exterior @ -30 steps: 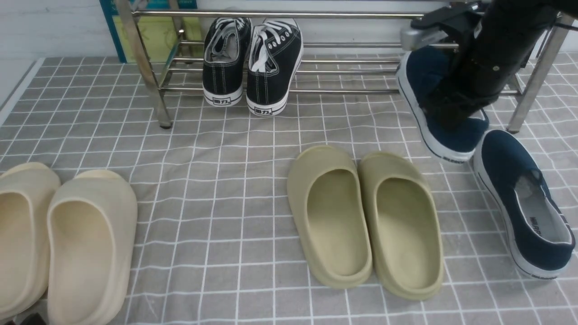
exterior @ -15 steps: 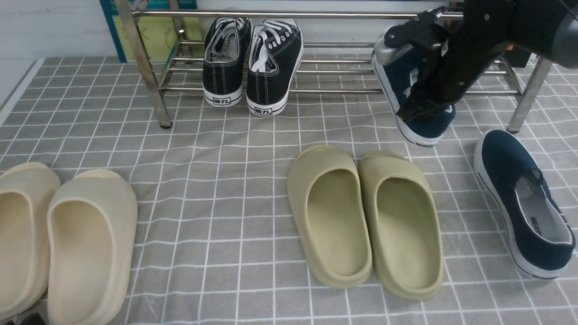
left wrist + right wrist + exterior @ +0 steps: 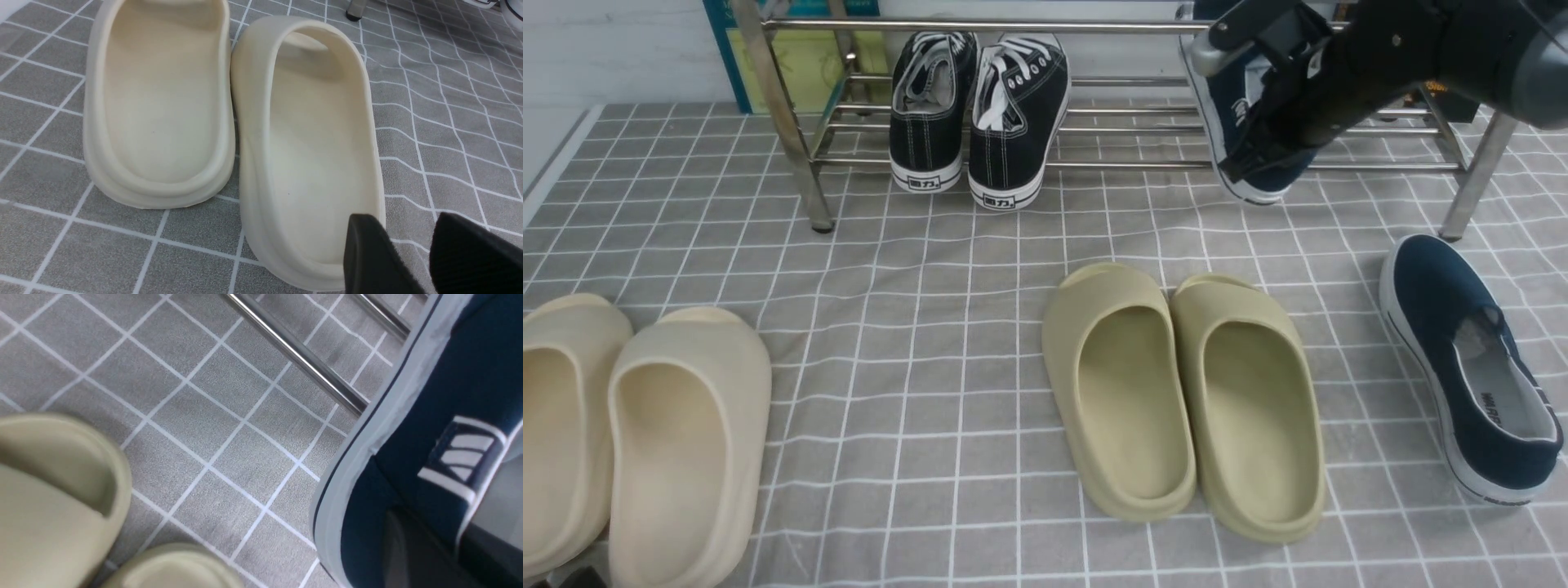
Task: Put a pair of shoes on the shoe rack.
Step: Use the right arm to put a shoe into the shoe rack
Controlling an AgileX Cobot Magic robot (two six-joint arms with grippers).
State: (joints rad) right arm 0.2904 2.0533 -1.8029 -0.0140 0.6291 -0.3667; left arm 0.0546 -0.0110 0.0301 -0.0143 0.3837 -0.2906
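One navy-blue slip-on shoe [image 3: 1227, 73] hangs tilted over the right part of the chrome shoe rack [image 3: 1143, 166], heel just above the front bar. My right gripper [image 3: 1245, 159] is shut on its side wall, one finger inside the shoe and one outside. The right wrist view shows this shoe [image 3: 449, 388] close up in that gripper [image 3: 453, 555], with a rack bar [image 3: 298, 355] beneath. The other navy shoe [image 3: 1470, 367] lies on the grey checked cloth at the right. My left gripper [image 3: 406, 228] is open and holds nothing, beside a cream slide [image 3: 314, 143].
A pair of black lace-up sneakers [image 3: 976, 106] leans on the rack's left half. Olive slides [image 3: 1184, 392] sit mid-cloth and cream slides [image 3: 629, 433] at the near left. The rack's right leg [image 3: 1478, 171] stands beside the held shoe. A teal-framed board [image 3: 800, 57] leans behind.
My right gripper has carried the navy shoe to the left and away from me, until it is over the rack's bars. Nothing else has moved.
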